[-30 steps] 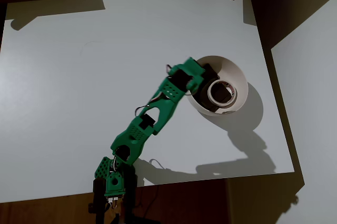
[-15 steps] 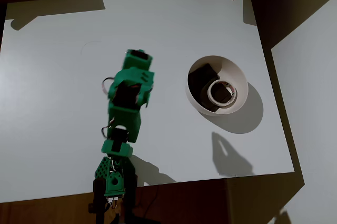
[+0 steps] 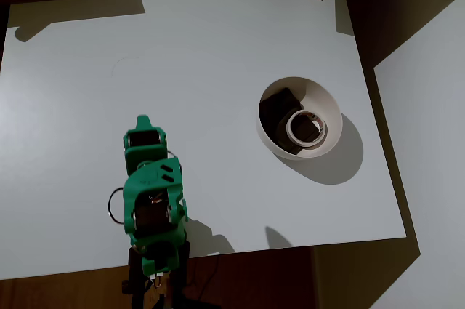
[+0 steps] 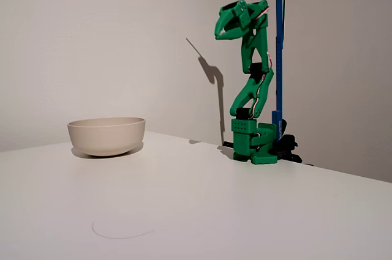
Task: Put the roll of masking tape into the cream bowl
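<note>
Bowl contents, overhead view: the cream bowl (image 3: 298, 116) holds the roll of masking tape (image 3: 304, 128), which lies flat on the bowl's floor, hollow centre facing up. Beside it, toward the upper left of the bowl's inside, sits a dark square block (image 3: 278, 105), and the tape ring appears to rest against or partly over dark material; exact contact cannot be resolved. The roll is a thin cream-white ring with faint reddish marks on its inner core, much smaller than the bowl. The bowl stands on the white table (image 3: 182, 54), right of centre, casting a shadow to its lower right.

Fixed view: the bowl (image 4: 106, 135) is seen from the side at table height, so its wall hides everything inside. This view gives the arm's posture instead: the green arm (image 4: 252, 95) is folded upright over its base, gripper (image 4: 228, 27) held high and well apart from the bowl. Overhead, the arm (image 3: 150, 200) appears bunched near the table's lower edge. Jaw state: closed.
</note>
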Robot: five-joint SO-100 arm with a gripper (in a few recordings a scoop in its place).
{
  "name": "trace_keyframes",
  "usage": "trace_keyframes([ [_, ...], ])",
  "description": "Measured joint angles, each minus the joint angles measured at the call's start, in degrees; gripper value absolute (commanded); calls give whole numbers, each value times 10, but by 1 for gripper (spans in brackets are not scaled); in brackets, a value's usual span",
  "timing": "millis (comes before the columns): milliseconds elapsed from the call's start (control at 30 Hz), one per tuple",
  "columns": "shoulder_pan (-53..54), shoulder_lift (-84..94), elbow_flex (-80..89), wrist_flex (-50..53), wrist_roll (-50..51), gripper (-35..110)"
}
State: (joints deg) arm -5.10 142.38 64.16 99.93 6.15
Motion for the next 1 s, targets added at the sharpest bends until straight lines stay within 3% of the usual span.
trace_keyframes([
  [467, -16, 288, 530, -164, -9, -8],
  [700, 25, 415, 761, -243, -39, -8],
  [1000, 40, 514, 936, -249, -59, -8],
])
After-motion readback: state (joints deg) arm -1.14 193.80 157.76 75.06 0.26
